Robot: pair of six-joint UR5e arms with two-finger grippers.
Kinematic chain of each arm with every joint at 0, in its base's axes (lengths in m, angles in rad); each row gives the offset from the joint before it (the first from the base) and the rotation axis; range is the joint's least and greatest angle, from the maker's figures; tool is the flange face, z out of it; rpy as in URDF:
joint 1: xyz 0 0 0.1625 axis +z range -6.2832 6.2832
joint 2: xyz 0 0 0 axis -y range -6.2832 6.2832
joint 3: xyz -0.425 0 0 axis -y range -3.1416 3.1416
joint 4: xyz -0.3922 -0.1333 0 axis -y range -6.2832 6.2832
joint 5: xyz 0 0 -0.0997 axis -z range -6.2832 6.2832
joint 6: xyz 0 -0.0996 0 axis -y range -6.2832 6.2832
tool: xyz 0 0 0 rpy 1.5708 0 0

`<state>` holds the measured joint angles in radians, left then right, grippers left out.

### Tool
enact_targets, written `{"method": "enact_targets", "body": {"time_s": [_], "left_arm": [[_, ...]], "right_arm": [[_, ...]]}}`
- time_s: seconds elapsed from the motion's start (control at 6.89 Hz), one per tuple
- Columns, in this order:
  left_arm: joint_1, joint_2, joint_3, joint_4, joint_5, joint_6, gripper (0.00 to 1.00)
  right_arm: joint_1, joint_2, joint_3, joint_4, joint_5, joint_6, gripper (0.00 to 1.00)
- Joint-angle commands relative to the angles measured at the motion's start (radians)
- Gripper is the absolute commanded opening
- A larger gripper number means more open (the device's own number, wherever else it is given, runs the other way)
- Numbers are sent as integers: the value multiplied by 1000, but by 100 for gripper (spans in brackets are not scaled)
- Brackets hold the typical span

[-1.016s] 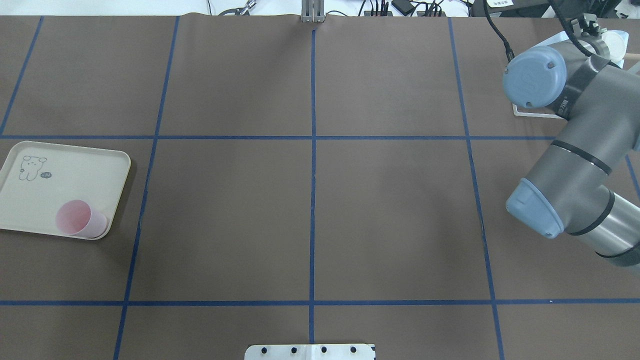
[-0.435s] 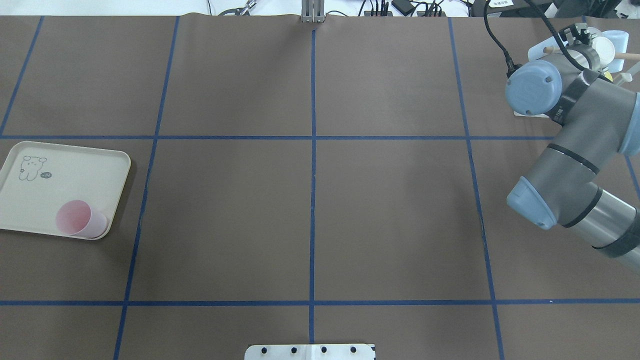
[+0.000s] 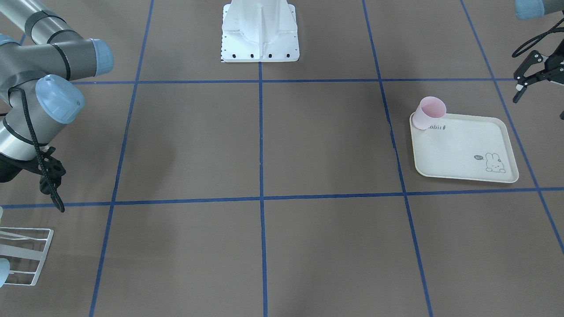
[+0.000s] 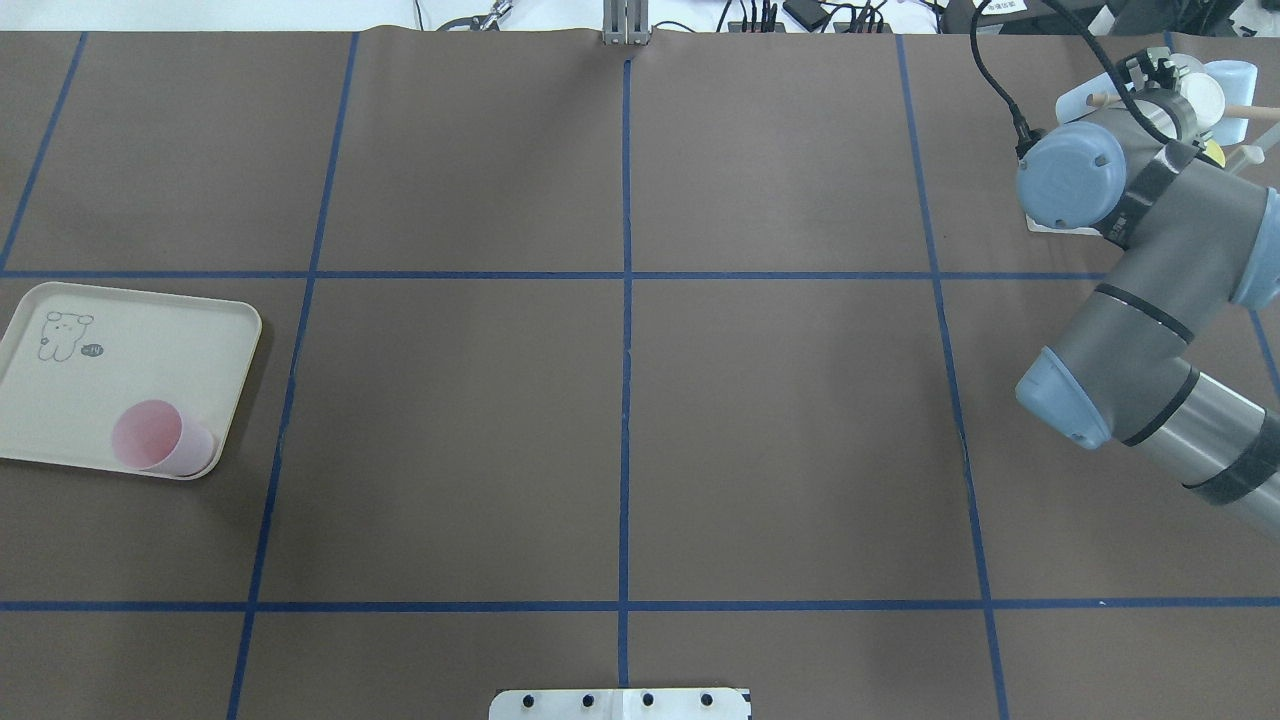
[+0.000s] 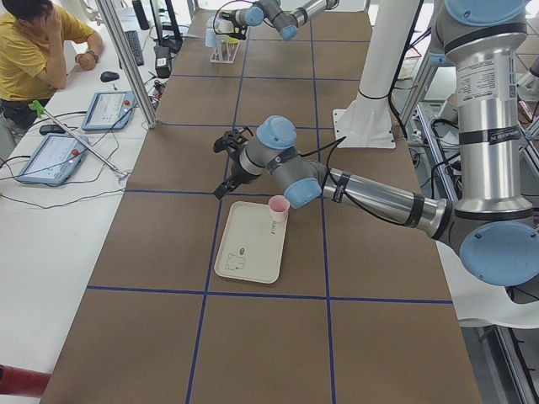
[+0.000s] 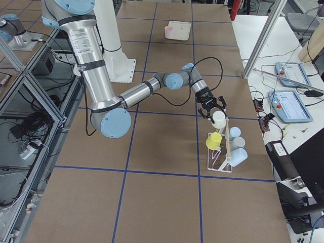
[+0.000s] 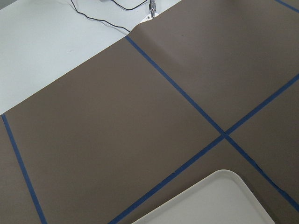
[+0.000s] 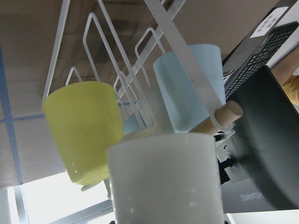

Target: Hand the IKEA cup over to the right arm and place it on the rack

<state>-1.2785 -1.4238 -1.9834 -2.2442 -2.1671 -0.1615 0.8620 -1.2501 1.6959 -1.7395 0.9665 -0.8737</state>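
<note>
My right gripper [image 6: 212, 109] is over the white wire rack [image 6: 220, 163] at the table's far right. A white cup [image 6: 218, 119] sits right at its fingertips, at the top of the rack's wooden peg [image 6: 228, 144]. This white cup [image 8: 163, 179] fills the bottom of the right wrist view. I cannot tell whether the fingers hold it. My left gripper [image 3: 537, 88] is open and empty, above the table beside the cream tray [image 3: 462, 149]. A pink cup [image 4: 160, 437] stands upright in the tray's corner.
On the rack hang a yellow cup [image 6: 213, 140], light blue cups [image 6: 239, 156] and a pale one. The robot's white base [image 3: 260, 31] stands at the table's middle edge. An operator sits at a side desk [image 5: 34, 50].
My right arm swung toward the rack and lowered with the white cup, then nearly stopped in the last half second. The pink cup and tray have not moved.
</note>
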Motion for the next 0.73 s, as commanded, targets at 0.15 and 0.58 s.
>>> {"method": "enact_targets", "body": {"time_s": [0.15, 0.58], "left_arm": [[1, -3, 0, 0, 1, -3, 100], [1, -6, 0, 0, 1, -16, 100]], "right_arm": [[-1, -3, -19, 5, 0, 4, 34], [-9, -6, -35, 5, -2, 9, 44]]}}
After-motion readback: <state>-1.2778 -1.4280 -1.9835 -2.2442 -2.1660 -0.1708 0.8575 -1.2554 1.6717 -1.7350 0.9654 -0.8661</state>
